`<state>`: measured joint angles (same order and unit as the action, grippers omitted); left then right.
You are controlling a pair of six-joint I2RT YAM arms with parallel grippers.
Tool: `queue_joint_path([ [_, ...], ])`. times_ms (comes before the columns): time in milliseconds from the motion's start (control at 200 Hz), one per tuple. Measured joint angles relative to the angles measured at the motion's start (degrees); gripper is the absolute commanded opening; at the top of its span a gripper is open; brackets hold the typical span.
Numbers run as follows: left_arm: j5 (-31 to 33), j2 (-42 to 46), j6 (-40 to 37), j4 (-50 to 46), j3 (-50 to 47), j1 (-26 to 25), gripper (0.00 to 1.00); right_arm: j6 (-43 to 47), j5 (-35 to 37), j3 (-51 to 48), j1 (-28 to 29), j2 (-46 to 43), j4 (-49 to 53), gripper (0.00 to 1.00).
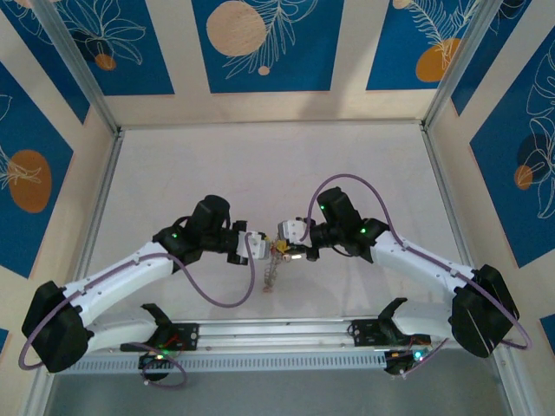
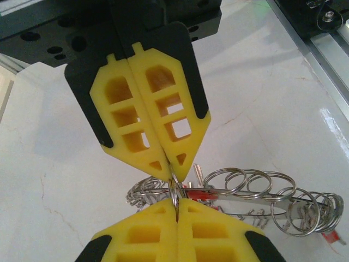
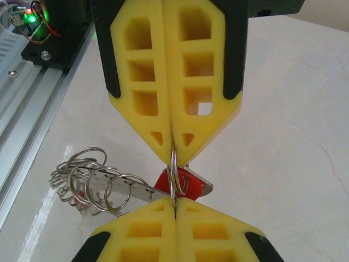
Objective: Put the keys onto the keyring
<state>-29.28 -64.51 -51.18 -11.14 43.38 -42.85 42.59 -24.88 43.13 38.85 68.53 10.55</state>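
Right wrist cam: right gripper [image 3: 174, 202] pinching thin keyring [image 3: 173, 170], jaws pressed together; red-head key [image 3: 189, 185] touching ring just behind; left gripper [image 3: 173, 150] clamps same ring from opp. side; spare rings [image 3: 87, 177] farther left; white table [image 3: 283, 109] beyond.

I count two grippers, the left gripper [image 2: 176, 203] and the right gripper [image 3: 173, 201], each with two yellow foam fingers [image 3: 147, 123]. Thin silver wire rings [image 2: 256, 188]: at least six. One red-headed silver key [image 3: 184, 183] is clear.
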Motion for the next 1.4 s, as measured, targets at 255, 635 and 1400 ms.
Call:
queue_joint_path([
  [255, 1.3, 0.3, -0.4, 0.2, -0.2, 0.1, 0.00, -3.6, -2.3, -1.0, -1.7, -0.1, -3.9, 0.00],
  [635, 2.8, 0.4, -0.5, 0.7, -0.9, 0.1, 0.00, -8.9, -5.4, -2.9, -3.7, -0.1, -9.0, 0.00],
  [1400, 4.5, 1.5, 3.3, 1.7, -3.3, 0.0, 0.00, -19.6, -5.1, -7.4, -4.3, 1.0, -26.2, 0.00],
])
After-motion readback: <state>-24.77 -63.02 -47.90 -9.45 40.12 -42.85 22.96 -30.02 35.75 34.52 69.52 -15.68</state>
